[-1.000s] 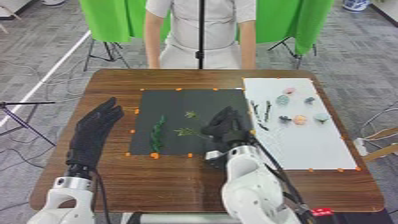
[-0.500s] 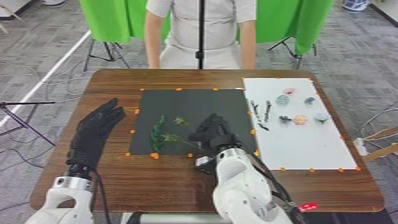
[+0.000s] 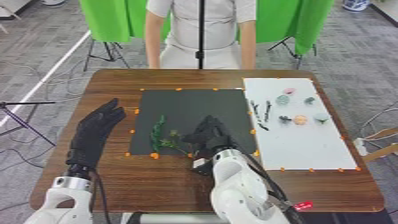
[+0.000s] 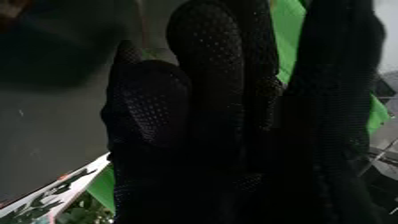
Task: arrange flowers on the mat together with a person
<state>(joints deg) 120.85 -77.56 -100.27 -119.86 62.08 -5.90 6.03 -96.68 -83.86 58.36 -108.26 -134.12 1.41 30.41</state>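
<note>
Branched green sprig (image 3: pixel 169 143) closer to the long leafy stem (image 3: pixel 157 132)

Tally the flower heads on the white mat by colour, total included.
Pink flower head: 1
Peach flower head: 1
Pale blue-green flower heads: 2
Dark grey-blue flower heads: 2
Total: 6

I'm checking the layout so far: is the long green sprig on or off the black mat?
On. In the head view, the long green sprig lies on the black mat, just inside its left edge.
</note>
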